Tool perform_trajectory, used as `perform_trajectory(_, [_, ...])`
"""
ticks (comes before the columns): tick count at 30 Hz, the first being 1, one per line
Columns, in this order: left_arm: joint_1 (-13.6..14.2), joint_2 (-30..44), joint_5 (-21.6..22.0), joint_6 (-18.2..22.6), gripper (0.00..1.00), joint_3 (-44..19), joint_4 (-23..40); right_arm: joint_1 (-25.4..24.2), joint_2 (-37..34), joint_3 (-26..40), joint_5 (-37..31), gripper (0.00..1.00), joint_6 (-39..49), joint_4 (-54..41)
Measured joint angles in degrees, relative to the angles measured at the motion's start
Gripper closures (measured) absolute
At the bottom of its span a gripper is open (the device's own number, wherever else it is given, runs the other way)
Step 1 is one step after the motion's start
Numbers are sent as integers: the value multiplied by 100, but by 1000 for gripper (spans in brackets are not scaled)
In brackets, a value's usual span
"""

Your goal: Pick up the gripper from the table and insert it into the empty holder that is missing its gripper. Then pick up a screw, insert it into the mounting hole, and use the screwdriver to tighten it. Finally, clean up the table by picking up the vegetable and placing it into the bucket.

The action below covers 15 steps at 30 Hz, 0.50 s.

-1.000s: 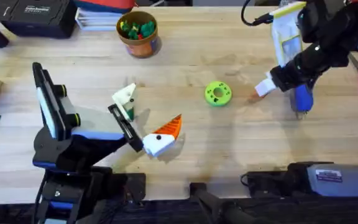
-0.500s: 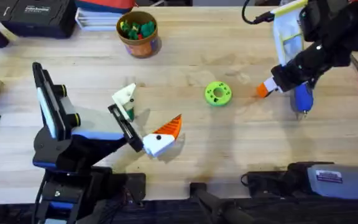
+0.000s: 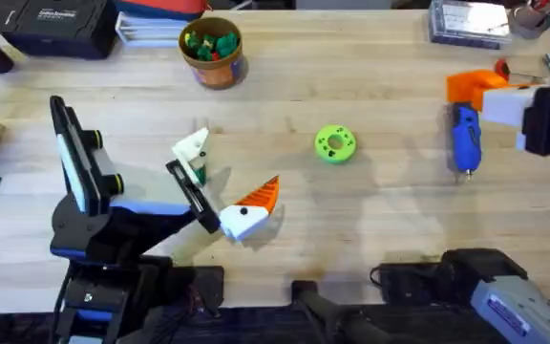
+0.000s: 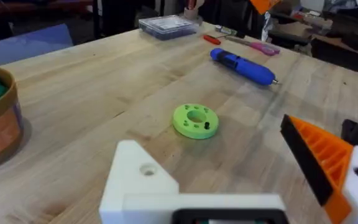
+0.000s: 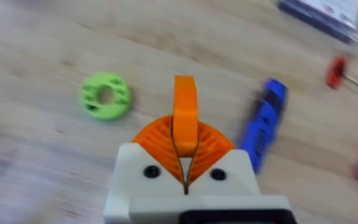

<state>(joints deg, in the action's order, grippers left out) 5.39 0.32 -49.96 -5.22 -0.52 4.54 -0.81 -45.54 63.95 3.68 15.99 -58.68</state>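
Right gripper (image 5: pixel 185 152) seen at right edge of overhead frame, pads pinched on the gripper (image 5: pixel 184 118), its long axis pointed away from the fingers, screwdriver (image 3: pixel 464 139) laid lengthwise, tip toward frame bottom, left gripper (image 3: pixel 220 183) held spread.

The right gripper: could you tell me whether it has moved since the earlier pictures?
Yes. The right gripper has risen and shifted from left of the blue screwdriver to above its far end, pads shut on the orange gripper piece.
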Motion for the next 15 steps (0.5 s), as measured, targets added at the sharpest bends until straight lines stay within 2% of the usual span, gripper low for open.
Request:
perform_trajectory(6, [0,-2,1,-1,15,1,0,-7,188,-804,2069,989,-585,1257])
perform_trajectory(11, [0,0,1,-1,15,-1,0,-7,-333,-1543,3532,990,-1645,2504])
perform_trajectory(15, [0,-2,1,-1,15,-1,0,70,-934,-1731,4318,990,-2421,2835])
